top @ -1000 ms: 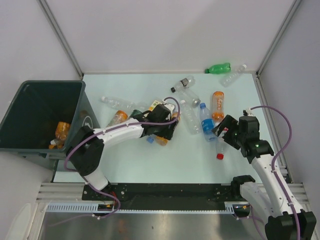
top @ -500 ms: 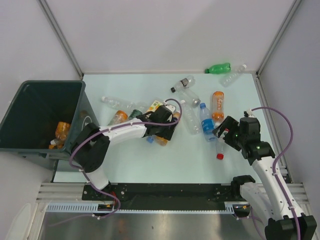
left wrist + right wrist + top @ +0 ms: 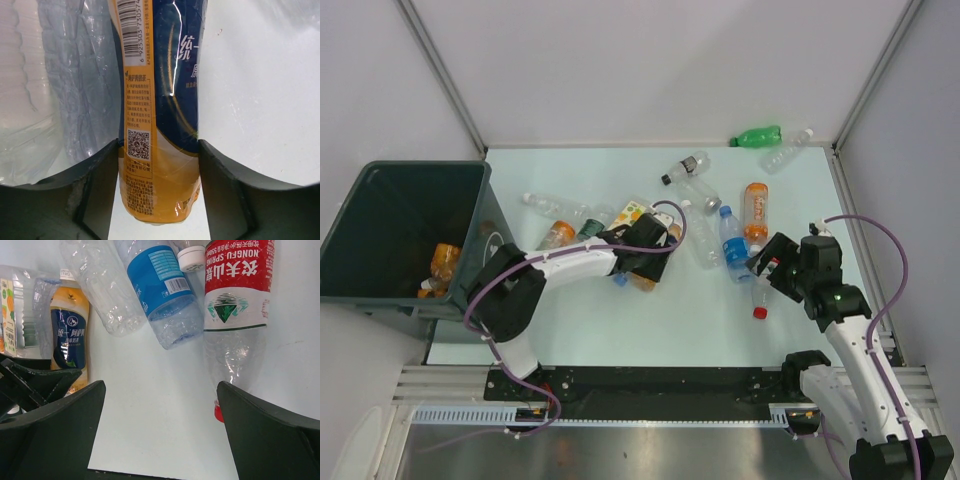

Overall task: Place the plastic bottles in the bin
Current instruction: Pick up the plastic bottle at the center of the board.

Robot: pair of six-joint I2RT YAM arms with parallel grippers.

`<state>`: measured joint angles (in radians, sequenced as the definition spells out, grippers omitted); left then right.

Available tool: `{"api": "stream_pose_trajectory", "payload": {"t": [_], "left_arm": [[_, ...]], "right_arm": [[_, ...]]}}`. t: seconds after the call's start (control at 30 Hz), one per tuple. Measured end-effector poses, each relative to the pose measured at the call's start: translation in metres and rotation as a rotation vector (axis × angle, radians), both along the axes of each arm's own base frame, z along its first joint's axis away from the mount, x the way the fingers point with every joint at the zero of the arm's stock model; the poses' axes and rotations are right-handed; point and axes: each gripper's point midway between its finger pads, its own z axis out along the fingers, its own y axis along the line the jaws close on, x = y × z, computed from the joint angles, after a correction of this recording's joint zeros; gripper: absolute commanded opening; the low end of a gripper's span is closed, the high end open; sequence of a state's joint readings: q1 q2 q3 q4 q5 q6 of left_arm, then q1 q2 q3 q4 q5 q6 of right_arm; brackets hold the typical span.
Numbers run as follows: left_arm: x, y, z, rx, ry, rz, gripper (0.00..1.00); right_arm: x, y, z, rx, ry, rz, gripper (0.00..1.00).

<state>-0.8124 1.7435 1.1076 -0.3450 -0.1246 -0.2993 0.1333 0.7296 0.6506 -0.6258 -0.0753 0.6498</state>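
Note:
My left gripper is low over the middle of the table, both jaws pressed against the sides of an orange bottle with a blue and yellow label. A crushed clear bottle lies against it on the left. The bin stands at the far left with an orange bottle inside. My right gripper is open over bare table, a red-capped, red-labelled bottle just by its right finger.
A blue-labelled bottle and a clear one lie between the arms. An orange bottle, a green one and clear ones lie farther back. More bottles lie near the bin.
The left gripper's jaws have narrowed onto the orange bottle and its wrist has shifted slightly. The right arm has barely moved.

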Motion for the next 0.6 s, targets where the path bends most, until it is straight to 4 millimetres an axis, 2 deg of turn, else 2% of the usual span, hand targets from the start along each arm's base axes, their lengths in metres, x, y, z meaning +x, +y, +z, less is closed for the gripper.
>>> {"api": "stream_pose_trajectory", "payload": {"t": [0.07,0.27,0.37,0.47,0.6], "left_arm": [[0.0,0.0,0.0,0.002,-0.001,-0.001,0.54],[-0.004,0.003,0.002,0.03,-0.011,0.001,0.5],[-0.008,0.008,0.01,0.05,-0.026,0.006,0.5],[-0.008,0.012,0.032,0.044,-0.067,0.017,0.5],[-0.003,0.018,0.072,0.01,-0.148,0.045,0.5]], "right_arm": [[0.0,-0.001,0.0,-0.002,-0.001,-0.002,1.0],[-0.001,-0.001,0.002,-0.003,-0.011,-0.006,1.0],[-0.002,-0.001,0.003,-0.003,-0.011,-0.006,1.0],[-0.002,-0.001,0.003,-0.003,-0.012,-0.006,1.0],[-0.002,-0.002,0.005,-0.002,-0.021,-0.006,1.0]]}}
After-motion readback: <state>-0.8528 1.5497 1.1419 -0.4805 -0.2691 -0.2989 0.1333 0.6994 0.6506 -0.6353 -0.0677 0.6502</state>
